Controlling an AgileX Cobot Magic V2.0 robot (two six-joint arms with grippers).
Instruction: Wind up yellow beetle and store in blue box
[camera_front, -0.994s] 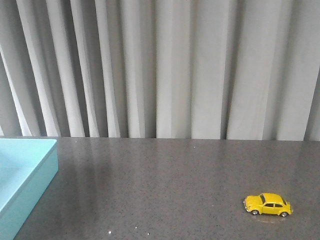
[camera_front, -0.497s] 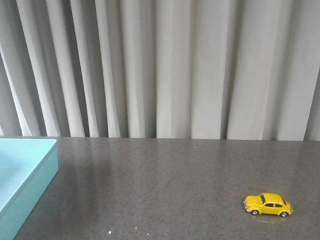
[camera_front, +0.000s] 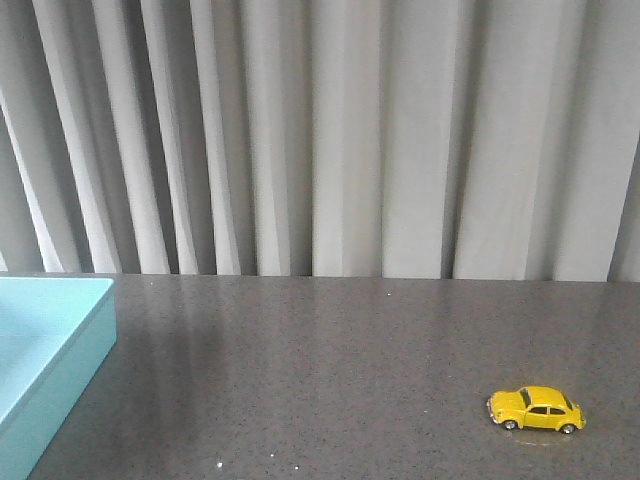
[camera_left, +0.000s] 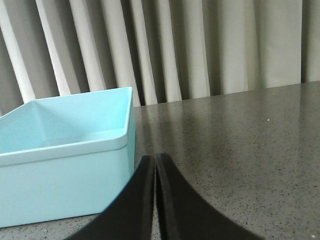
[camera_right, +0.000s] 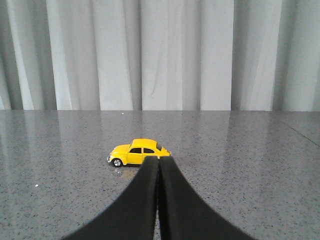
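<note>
Both pincers sit low over the worktop with their dark fingers pressed together and nothing between them. Seen from the left wrist camera, the left pincer (camera_left: 155, 161) has its two black fingers meeting in a thin seam, and the tips point at the near corner of the blue box (camera_left: 65, 150), which stands just beyond them on the worktop (camera_left: 240, 145). That box is a pale turquoise rectangle with low straight walls and a plain inside, and nothing can be seen in the part of it that shows. From the right wrist camera, the right pincer (camera_right: 159, 161) is likewise closed, fingertips touching each other, and the yellow beetle (camera_right: 138, 152) stands on its wheels just past the tips, side-on to the camera, its rear end partly hidden by them; whether the tips touch the car cannot be told. In the front view neither arm shows. There the yellow car rests on the speckled dark grey worktop toward the right and near the front edge, its nose pointing left, while the blue box lies at the far left edge, cut off by the frame, well apart from the car. Pale grey pleated curtains (camera_front: 330, 140) hang behind the worktop's far edge.
</note>
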